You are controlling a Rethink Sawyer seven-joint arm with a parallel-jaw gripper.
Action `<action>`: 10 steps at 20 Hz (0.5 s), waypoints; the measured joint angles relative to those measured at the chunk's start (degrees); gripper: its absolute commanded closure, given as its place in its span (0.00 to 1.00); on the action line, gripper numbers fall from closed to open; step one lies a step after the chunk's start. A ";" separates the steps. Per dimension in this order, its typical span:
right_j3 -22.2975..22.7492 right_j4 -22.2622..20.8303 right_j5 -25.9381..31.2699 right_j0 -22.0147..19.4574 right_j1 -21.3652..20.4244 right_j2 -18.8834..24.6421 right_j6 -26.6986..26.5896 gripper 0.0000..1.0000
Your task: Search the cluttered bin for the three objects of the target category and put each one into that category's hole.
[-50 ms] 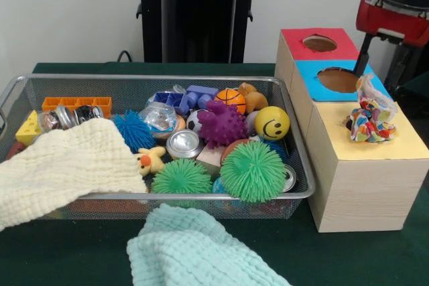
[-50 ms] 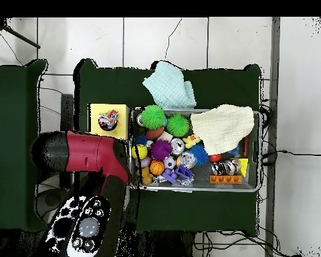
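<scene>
A wire mesh bin (image 1: 134,78) (image 2: 203,190) holds mixed clutter: two green spiky balls (image 1: 253,171), a purple spiky ball (image 1: 221,124), a blue spiky ball (image 1: 134,130), a yellow smiley ball (image 1: 271,122), a small basketball (image 1: 230,98), a tin can (image 1: 183,143) and plastic bricks (image 1: 191,97). To its right stands a wooden box (image 1: 365,185) with red (image 1: 320,43), blue (image 1: 338,80) and yellow tops. A crumpled multicoloured wrapper (image 1: 367,124) (image 2: 108,120) lies on the yellow top. My gripper (image 1: 362,58) hangs over the blue hole, just behind the wrapper.
A cream cloth (image 1: 64,165) (image 2: 223,127) drapes over the bin's left front corner. A teal cloth (image 1: 194,249) (image 2: 170,86) lies on the table in front of the bin. My red arm (image 2: 89,155) covers the box's red and blue tops from overhead.
</scene>
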 measured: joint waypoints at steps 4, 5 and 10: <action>0.22 -0.02 0.02 -0.01 -1.01 -0.01 0.00 0.00; 0.24 -0.03 0.02 -0.01 -1.12 -0.02 0.00 0.00; 0.34 -0.16 0.02 -0.03 -1.34 -0.02 0.00 0.00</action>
